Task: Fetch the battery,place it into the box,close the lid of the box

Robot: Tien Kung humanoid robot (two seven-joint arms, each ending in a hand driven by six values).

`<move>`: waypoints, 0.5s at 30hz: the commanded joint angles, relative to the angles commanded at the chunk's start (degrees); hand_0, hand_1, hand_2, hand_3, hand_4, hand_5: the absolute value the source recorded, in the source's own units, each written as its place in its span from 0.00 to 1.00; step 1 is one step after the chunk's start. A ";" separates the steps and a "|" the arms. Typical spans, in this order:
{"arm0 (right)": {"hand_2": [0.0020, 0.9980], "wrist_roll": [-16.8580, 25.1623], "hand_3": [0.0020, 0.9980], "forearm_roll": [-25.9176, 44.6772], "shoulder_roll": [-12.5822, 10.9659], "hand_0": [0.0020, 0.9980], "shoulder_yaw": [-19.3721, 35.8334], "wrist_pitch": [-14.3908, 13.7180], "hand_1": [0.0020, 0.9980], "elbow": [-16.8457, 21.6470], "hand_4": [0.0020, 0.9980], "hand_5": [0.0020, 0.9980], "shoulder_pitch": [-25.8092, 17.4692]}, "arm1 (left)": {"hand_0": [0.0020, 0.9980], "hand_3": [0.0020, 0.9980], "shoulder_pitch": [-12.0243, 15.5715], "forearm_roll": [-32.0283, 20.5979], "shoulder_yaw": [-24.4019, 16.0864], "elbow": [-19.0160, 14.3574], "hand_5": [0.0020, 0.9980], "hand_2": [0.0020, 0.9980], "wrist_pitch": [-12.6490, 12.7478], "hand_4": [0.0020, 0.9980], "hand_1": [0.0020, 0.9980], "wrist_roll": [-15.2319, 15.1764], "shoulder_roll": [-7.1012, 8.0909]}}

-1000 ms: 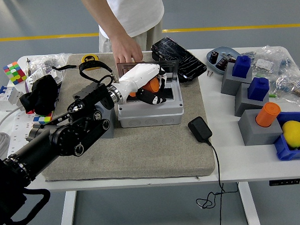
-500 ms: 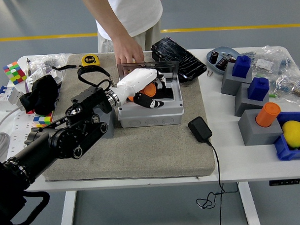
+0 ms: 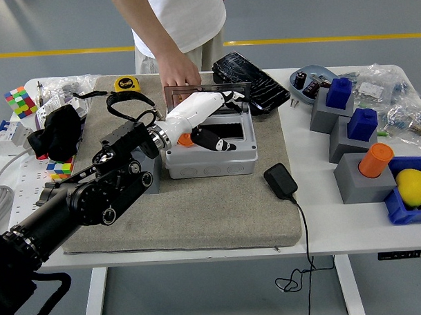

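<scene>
A grey box (image 3: 210,159) stands on the tan mat (image 3: 198,206), its clear lid (image 3: 212,94) raised at the back. My left hand (image 3: 220,122), white with black fingertips, reaches over the box with its fingers spread and holds nothing. The orange battery (image 3: 186,139) lies in the box's left part, mostly hidden under my palm. At the far side stands a person whose hand (image 3: 178,71) rests on the lid's top edge. My right arm does not show.
A black charger (image 3: 280,180) with its cable lies right of the box. Behind are a tape measure (image 3: 127,83) and a black device (image 3: 249,74). Grey and blue blocks (image 3: 347,121), an orange cylinder (image 3: 375,158) and a lemon (image 3: 413,186) fill the right side.
My left hand was curled around the orange battery over the box. Its fingers have spread, and the battery now lies inside the box.
</scene>
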 joint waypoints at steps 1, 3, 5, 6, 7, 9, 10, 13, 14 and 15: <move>0.67 0.01 0.56 0.03 0.00 0.64 0.03 0.00 0.64 0.00 0.97 0.50 -0.01 | 0.51 0.74 0.37 -0.06 -0.18 -0.99 0.14 0.60 0.01 1.00 0.60 0.20 0.00; 0.67 0.04 0.56 0.13 -0.02 0.64 0.16 -0.05 0.64 0.00 0.97 0.50 -0.03 | 0.51 0.74 1.65 -0.29 -0.97 -3.80 0.14 0.60 -0.19 1.00 0.60 1.01 0.00; 0.67 0.04 0.56 0.29 -0.04 0.64 0.18 -0.07 0.64 0.00 0.97 0.50 -0.04 | 0.51 0.74 2.44 -0.43 -1.52 -5.77 0.14 0.60 -0.27 1.00 0.60 1.43 0.00; 0.67 0.07 0.56 0.29 -0.04 0.64 0.38 -0.10 0.64 0.00 0.97 0.50 -0.07 | 0.51 0.74 3.31 -0.54 -2.30 -7.45 0.14 0.60 -0.43 1.00 0.60 1.94 0.00; 0.67 0.11 0.56 0.38 -0.04 0.64 0.50 -0.12 0.64 0.00 0.97 0.50 -0.10 | 0.47 0.69 4.11 -0.69 -2.97 -8.98 0.15 0.57 -0.55 1.00 0.58 2.34 0.00; 0.67 0.16 0.56 0.43 -0.06 0.64 0.62 -0.15 0.64 0.00 0.97 0.50 -0.13 | 0.47 0.69 5.26 -0.77 -3.93 -11.15 0.15 0.57 -0.83 1.00 0.58 3.09 0.00; 0.67 0.14 0.56 0.38 -0.06 0.64 0.72 -0.16 0.64 0.00 0.97 0.50 -0.14 | 0.47 0.69 5.95 -0.81 -4.41 -12.33 0.15 0.57 -0.97 1.00 0.58 3.54 0.00; 0.67 0.21 0.56 0.46 -0.14 0.64 0.83 -0.19 0.64 0.00 0.97 0.50 -0.21 | 0.46 0.64 8.66 -1.39 -5.77 -16.09 0.17 0.55 -1.29 1.00 0.57 4.66 0.00; 0.67 0.23 0.56 0.51 -0.18 0.64 0.86 -0.21 0.64 0.00 0.97 0.50 -0.23 | 0.46 0.64 9.36 -1.59 -6.03 -16.87 0.17 0.55 -1.38 1.00 0.57 4.84 0.00; 0.67 0.25 0.56 0.59 -0.23 0.64 0.94 -0.22 0.64 0.00 0.97 0.50 -0.26 | 0.46 0.64 10.24 -1.71 -6.34 -17.67 0.17 0.55 -1.50 1.00 0.57 5.18 0.00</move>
